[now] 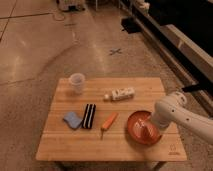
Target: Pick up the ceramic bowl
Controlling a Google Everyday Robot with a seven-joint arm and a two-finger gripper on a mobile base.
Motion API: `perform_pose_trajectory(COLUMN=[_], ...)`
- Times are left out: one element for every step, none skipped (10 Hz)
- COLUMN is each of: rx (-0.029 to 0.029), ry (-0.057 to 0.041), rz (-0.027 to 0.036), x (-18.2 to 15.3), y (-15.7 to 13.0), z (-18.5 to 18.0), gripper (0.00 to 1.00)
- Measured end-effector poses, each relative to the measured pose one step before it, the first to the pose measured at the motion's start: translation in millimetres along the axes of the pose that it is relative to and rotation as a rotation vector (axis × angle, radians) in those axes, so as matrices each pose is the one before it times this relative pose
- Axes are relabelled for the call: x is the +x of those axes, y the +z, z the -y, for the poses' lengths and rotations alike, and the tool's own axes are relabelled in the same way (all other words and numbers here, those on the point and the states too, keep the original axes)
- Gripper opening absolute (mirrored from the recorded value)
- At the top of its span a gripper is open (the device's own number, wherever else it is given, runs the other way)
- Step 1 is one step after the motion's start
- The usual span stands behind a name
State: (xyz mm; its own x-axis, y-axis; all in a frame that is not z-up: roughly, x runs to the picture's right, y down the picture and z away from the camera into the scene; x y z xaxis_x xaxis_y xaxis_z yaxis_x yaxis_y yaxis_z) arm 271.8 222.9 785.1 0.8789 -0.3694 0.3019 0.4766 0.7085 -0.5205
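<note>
The ceramic bowl (pixel 138 129) is wide, shallow and orange-red. It sits on the wooden table (pixel 115 150) near its right front. My gripper (pixel 146 127) reaches down from the white arm (pixel 172 111) on the right. It is inside the bowl, over its right half. The arm hides the bowl's right rim.
A small translucent white cup (pixel 77 82) stands at the table's back left. A white bottle (pixel 120 93) lies at the back middle. A blue sponge (pixel 73 119), a black bar (pixel 89 115) and an orange carrot-like item (pixel 108 122) lie left of the bowl. A dark ledge (pixel 170 40) runs along the right.
</note>
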Motion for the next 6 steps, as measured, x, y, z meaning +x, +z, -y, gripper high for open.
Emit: perform_pose_trajectory(rx=[-0.00693, -0.00445, -0.01021, -0.00471, -0.00945, -0.00730], ry=[-0.00418, -0.00643, -0.00738, -0.00341, -0.00286, 0.00024], rz=[0.00447, 0.00502, 0.00756, 0.00314, 0.00607, 0.00520], x=[1.01, 0.92, 1.21, 1.00, 1.31, 2.70], y=[-2.73, -2.39, -2.64, -0.97, 0.38, -0.46], z=[-0.06, 1.04, -0.43, -0.52, -2.24, -3.54], gripper=[0.65, 0.65, 0.65, 0.65, 0.65, 0.65])
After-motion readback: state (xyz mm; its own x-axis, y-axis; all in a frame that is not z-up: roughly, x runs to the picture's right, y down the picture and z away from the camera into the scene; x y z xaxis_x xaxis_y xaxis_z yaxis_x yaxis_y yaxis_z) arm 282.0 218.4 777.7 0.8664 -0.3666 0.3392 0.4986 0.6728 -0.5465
